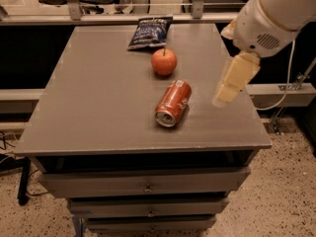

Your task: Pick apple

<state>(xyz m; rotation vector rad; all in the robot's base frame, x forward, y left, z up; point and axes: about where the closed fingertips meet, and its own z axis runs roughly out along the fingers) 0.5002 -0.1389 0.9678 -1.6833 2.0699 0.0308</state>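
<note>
Over the right-hand part of the table (98,112), above its grey top and near the right edge, hung the end effector (226,94). It was a pale cream piece that pointed down and to the left from the bulky white arm (276,19), which entered at the upper right corner. It looked smeared, and it was spread wide open. It stood clear of everything on the table.

The apple (164,62) stood upright toward the back of the table, a little right of the middle, with its thin dark stem pointing up. It sat well to the left of the end effector and apart from it.

Just behind the apple, near the back edge, lay a dark blue snack bag (149,32). It was close to the fruit, though whether the two touched could not be made out.

In front of the apple a red-orange soda can (173,103) lay on its side, its silver top facing the front-left, with a small gap between it and the apple. The can lay between the apple and the table's front edge, to the left of the end effector.

Beneath the tabletop grey drawers (145,186) with small handles were stacked. A white cable (290,68) hung beside the arm at the right, and a speckled floor (286,201) showed around the table's base.
</note>
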